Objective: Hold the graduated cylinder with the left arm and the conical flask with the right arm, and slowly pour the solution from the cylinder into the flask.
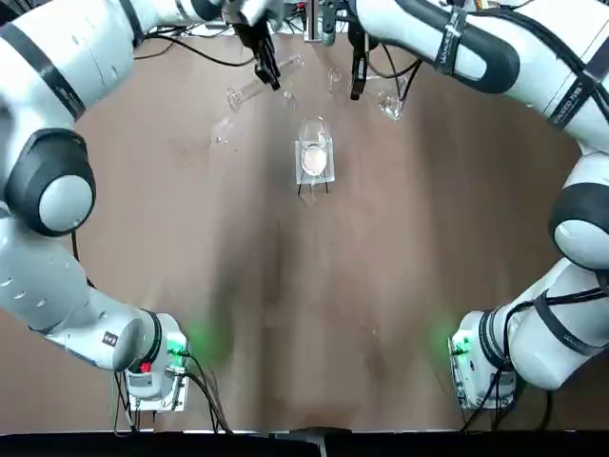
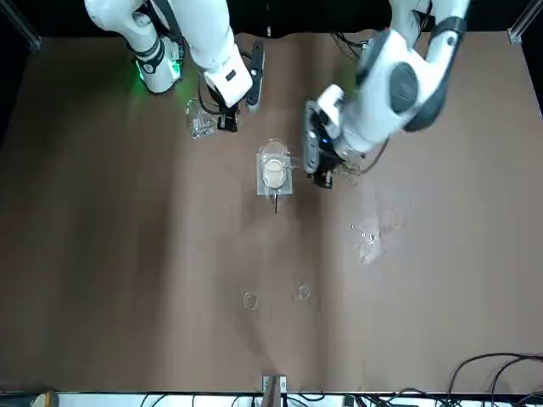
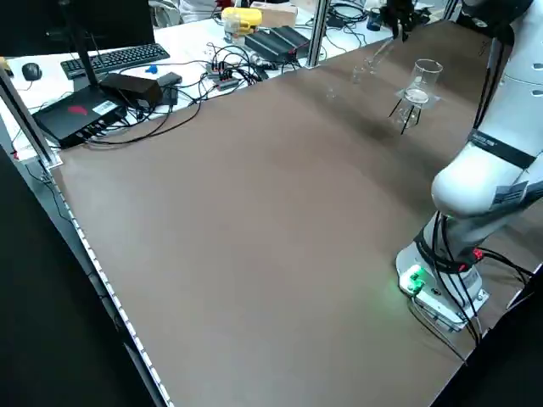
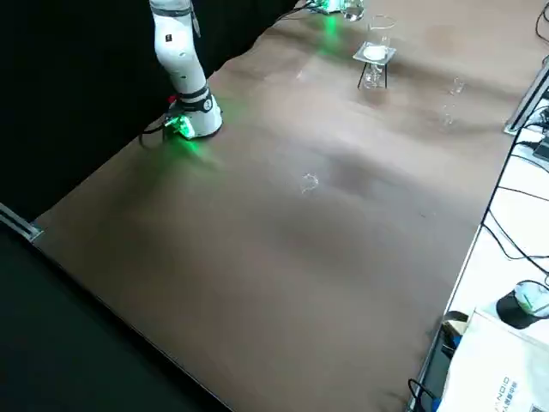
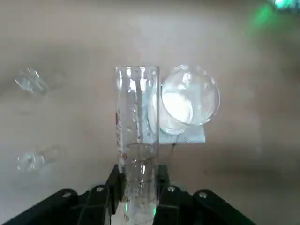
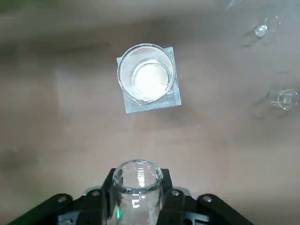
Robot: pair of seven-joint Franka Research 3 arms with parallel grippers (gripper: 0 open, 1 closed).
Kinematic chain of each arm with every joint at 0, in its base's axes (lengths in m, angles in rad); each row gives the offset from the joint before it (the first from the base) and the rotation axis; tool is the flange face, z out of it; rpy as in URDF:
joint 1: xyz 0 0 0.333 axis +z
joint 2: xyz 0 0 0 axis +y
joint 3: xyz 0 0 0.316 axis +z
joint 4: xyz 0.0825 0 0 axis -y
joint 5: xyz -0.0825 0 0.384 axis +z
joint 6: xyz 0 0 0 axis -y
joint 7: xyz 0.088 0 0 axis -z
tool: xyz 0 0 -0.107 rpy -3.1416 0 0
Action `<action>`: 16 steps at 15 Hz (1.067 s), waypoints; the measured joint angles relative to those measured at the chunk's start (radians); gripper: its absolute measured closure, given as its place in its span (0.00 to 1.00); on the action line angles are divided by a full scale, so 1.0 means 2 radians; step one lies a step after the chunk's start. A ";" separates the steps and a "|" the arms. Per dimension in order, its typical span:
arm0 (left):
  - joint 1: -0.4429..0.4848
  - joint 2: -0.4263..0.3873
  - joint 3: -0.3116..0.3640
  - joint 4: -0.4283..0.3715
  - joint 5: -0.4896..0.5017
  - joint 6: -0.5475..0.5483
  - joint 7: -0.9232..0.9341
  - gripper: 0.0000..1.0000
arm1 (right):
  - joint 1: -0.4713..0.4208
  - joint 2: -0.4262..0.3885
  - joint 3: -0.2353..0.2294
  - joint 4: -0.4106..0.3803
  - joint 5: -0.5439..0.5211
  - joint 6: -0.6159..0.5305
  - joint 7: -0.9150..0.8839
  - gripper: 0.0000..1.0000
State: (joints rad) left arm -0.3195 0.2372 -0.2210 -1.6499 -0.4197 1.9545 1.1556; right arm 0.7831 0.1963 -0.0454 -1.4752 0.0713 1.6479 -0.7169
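The graduated cylinder is a long clear tube held slanted above the far part of the table, with my left gripper shut on it. In the left wrist view the cylinder runs out from between the fingers of that gripper. To its right, my right gripper is shut on the conical flask, and the flask's neck sits between the black fingers. The cylinder and the flask are apart, with the beaker nearer the robot between them.
A wide clear beaker on a white square stand sits on the table just short of both grippers, seen too in the front view. Small clear glass pieces lie scattered on the brown table. Cables and a keyboard lie beyond the far edge.
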 joint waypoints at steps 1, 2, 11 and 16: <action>0.020 0.000 0.000 0.000 -0.037 -0.003 0.030 0.66 | 0.004 0.003 0.000 0.000 -0.005 0.001 0.001 0.61; 0.040 0.000 0.000 0.000 -0.071 -0.013 0.060 0.66 | 0.008 0.005 0.000 0.000 -0.010 0.002 0.003 0.61; 0.237 0.008 0.001 -0.002 -0.246 -0.150 0.280 0.66 | 0.045 0.048 0.000 0.025 -0.081 0.010 0.033 0.61; 0.335 0.065 0.001 -0.004 -0.282 -0.224 0.419 0.66 | 0.065 0.090 0.001 0.052 -0.112 0.011 0.050 0.61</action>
State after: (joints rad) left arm 0.3501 0.3666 -0.2192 -1.6580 -0.9841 1.5071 1.9927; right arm 0.9131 0.3760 -0.0442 -1.3705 -0.1533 1.6698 -0.6163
